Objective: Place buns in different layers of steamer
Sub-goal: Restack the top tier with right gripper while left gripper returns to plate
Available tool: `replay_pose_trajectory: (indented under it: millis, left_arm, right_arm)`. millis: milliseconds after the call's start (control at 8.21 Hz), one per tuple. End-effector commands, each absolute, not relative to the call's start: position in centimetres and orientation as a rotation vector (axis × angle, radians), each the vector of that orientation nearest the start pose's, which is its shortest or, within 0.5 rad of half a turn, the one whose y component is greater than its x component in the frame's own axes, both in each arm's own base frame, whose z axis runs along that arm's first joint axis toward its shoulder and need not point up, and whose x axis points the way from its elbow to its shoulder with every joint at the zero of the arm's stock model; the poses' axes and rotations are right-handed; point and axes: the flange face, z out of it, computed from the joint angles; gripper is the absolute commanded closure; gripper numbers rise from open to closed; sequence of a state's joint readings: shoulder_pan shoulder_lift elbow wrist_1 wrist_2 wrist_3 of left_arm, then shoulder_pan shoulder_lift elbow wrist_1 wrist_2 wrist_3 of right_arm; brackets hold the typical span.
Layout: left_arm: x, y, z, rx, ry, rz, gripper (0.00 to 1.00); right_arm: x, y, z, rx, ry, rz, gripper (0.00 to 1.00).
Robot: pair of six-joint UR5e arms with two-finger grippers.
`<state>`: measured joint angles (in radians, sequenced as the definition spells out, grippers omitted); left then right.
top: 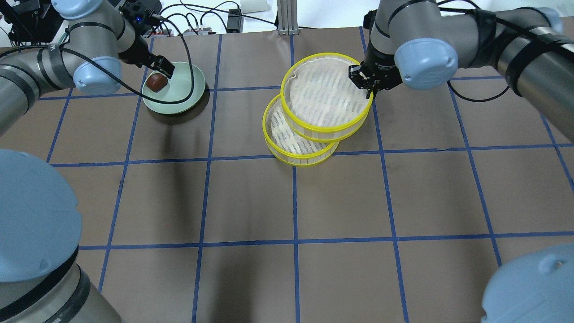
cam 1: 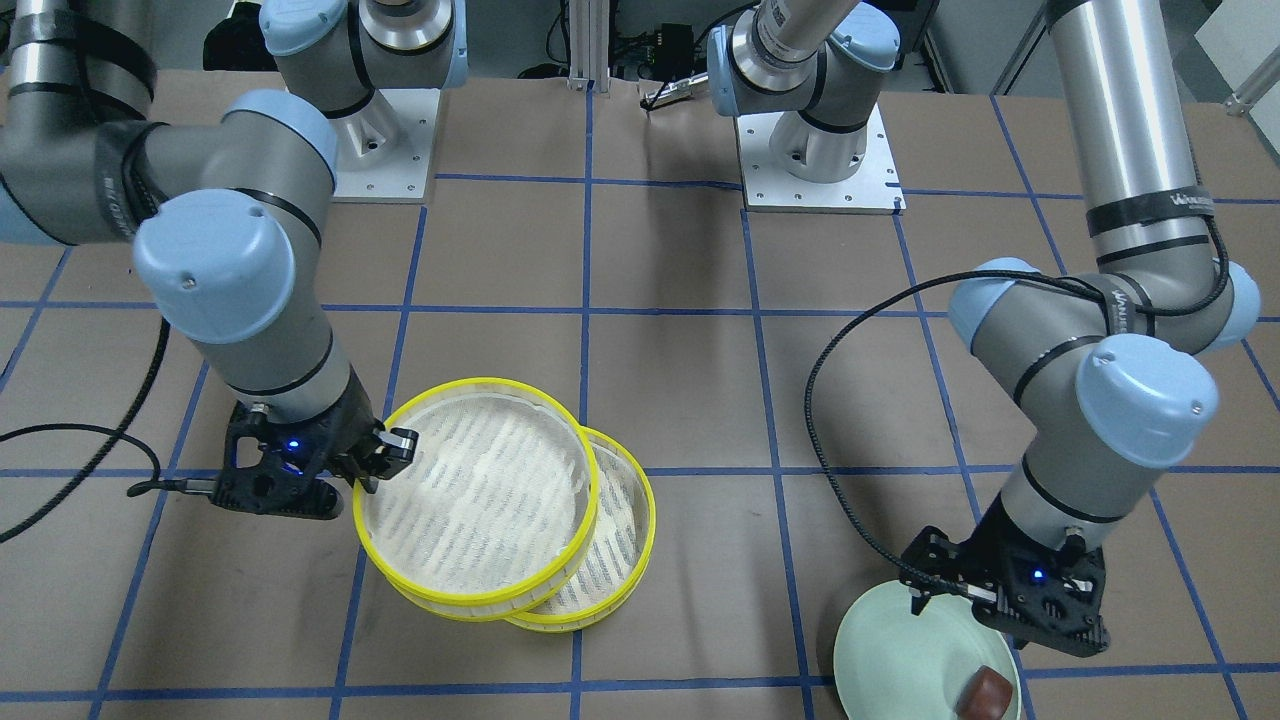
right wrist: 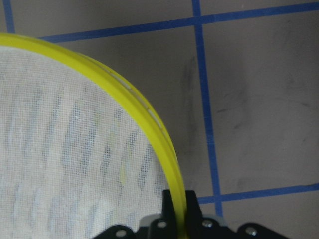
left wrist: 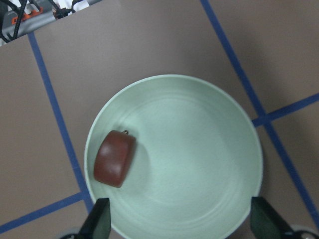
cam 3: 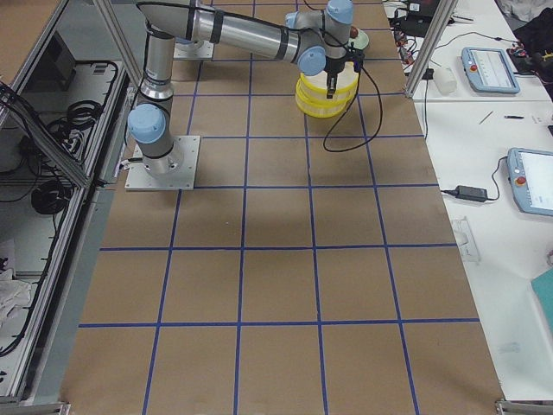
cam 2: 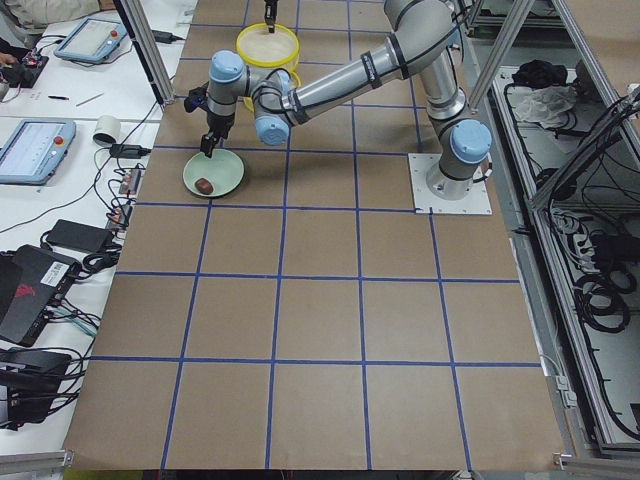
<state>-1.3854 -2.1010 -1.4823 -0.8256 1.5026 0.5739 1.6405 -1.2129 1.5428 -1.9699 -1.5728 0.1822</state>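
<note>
The steamer's two yellow-rimmed trays overlap. The top tray [top: 326,96] is shifted off the lower tray [top: 296,150], so part of the lower mesh floor shows. My right gripper [top: 365,86] is shut on the top tray's yellow rim; the right wrist view shows the fingers [right wrist: 172,206] pinching the rim [right wrist: 149,124]. The dark reddish-brown bun [top: 156,82] lies on the pale green plate [top: 188,89]. My left gripper [left wrist: 179,221] is open above the plate [left wrist: 199,144], empty, with the bun [left wrist: 114,158] just ahead of it. The cream-white bun shows in no view.
The brown table carries a blue tape grid. The plate [cam 1: 890,650] sits near the far edge on my left. The arm bases [cam 1: 820,150] stand at the robot's side. Cables trail from both wrists.
</note>
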Motion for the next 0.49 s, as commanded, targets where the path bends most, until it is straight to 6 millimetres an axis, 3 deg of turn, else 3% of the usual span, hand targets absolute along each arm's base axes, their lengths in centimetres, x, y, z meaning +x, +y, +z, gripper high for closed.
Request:
replay_pose_trajectory:
  millis: [0, 122, 365]
  left_arm:
    - [3.7, -72.3, 26.1, 0.845, 2.862, -0.37, 0.0]
    - [3.9, -73.0, 25.0, 0.894, 2.849, -0.354, 0.0]
    - [3.9, -74.1, 22.5, 0.907, 2.835, -0.416, 0.0]
  right_arm:
    - [21.9, -61.4, 31.3, 0.31, 3.089, -0.092, 1.0]
    - [22.3, -61.6, 30.0, 0.299, 3.095, -0.06, 1.0]
    - [22.8, -61.4, 29.4, 0.31, 3.069, -0.032, 1.0]
